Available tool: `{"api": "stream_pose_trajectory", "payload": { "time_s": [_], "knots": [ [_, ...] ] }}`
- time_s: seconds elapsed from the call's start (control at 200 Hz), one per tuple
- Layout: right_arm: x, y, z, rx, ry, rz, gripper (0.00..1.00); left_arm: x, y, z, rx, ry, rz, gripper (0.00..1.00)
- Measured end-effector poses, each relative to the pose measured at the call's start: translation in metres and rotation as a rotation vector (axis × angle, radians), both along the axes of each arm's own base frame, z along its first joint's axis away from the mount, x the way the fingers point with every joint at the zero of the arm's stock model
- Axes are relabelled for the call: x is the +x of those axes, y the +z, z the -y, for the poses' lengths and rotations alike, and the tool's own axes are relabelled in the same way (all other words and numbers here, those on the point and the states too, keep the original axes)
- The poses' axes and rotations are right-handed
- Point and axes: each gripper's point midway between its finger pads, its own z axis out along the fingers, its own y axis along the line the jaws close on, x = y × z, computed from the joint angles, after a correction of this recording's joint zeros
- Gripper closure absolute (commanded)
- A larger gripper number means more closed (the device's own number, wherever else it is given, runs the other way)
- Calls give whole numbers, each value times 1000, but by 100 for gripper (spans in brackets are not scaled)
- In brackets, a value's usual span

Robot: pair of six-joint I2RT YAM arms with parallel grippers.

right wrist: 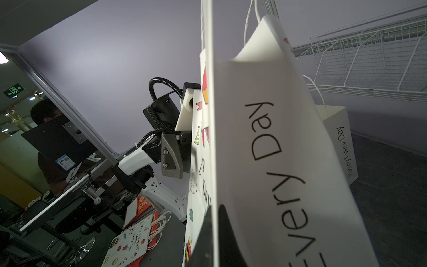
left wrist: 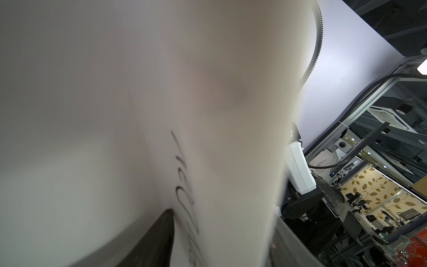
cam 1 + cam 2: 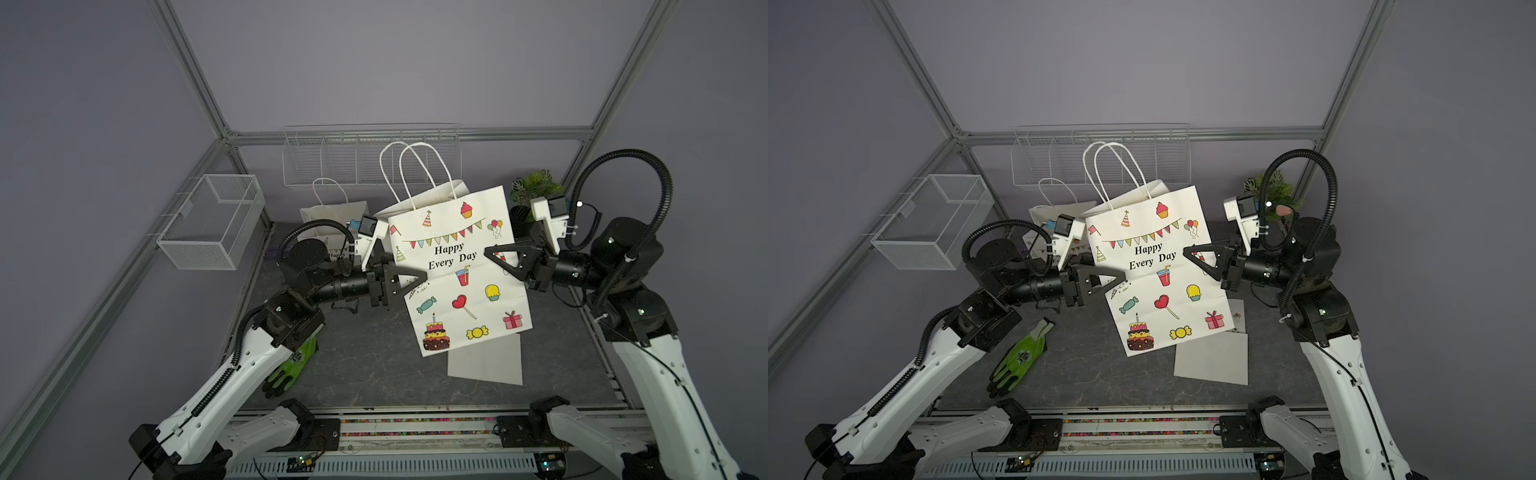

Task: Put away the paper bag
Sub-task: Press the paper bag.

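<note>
While aloft, paper bag (image 3: 457, 270) between opposing fingers (image 3: 409, 277).

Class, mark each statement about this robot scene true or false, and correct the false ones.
1. The paper bag reads "Happy Every Day". True.
2. A green glove lies on the table. True.
3. The right pincer hangs open, away from the bag. False: it is shut on the bag's edge.
4. The second bag sits inside the mesh basket. False: it stands on the table at the back, outside the basket.
</note>
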Motion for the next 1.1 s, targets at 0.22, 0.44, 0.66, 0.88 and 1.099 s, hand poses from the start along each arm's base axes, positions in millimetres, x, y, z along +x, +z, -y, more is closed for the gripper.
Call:
{"api": "stream_pose_trajectory", "payload": {
  "time_s": [0.22, 0.44, 0.66, 0.88, 1.099],
  "knots": [
    [3, -7, 1, -25, -27, -11, 93, -3, -2, -5, 19, 15, 8, 59],
    [7, -9, 3, -37, -56, -13, 92, -7, 0, -10, 25, 30, 23, 63],
    [5, -7, 5, -34, -71, -3, 93, -7, -2, -12, 32, 41, 23, 58],
    [3, -1, 6, -19, -73, 10, 92, -6, 1, -13, 29, 52, 27, 65],
    [3, -3, 3, 0, -50, -2, 89, -4, 3, -12, 28, 52, 28, 70]
  ]
}}
